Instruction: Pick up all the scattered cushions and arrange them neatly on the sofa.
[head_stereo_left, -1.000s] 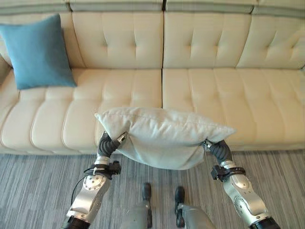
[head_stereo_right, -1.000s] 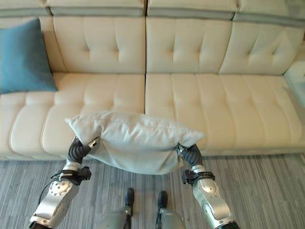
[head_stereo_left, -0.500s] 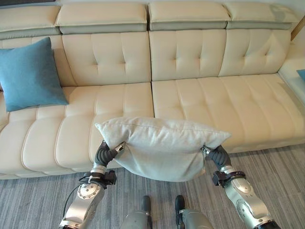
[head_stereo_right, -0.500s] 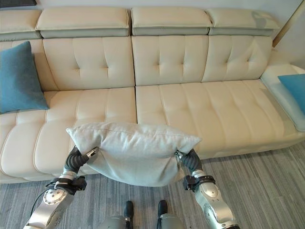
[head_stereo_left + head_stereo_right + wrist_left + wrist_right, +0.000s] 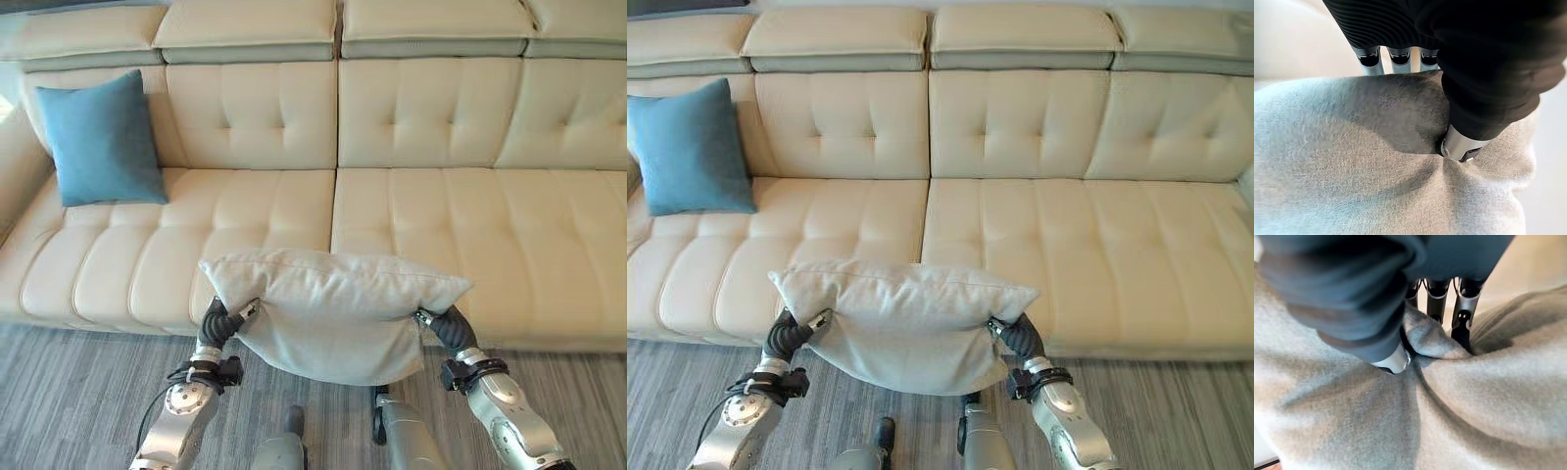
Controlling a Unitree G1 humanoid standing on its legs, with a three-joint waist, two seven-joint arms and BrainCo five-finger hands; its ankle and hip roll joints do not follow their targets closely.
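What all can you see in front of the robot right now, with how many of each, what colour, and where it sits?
Tufted cream leather sofa: one, cream, spanning the view ahead of the robot.
Square blue fabric cushion: one, blue, upright against the backrest at the sofa's left end.
Pale grey fabric cushion: one, light grey, held off the floor between both hands, in front of the sofa's seat edge.
Striped grey carpet: one, grey, on the floor in front of the sofa.
Left hand: one, dark cover with silver fingers, pinching the grey cushion's left end.
Right hand: one, same colours, pinching the cushion's right end.
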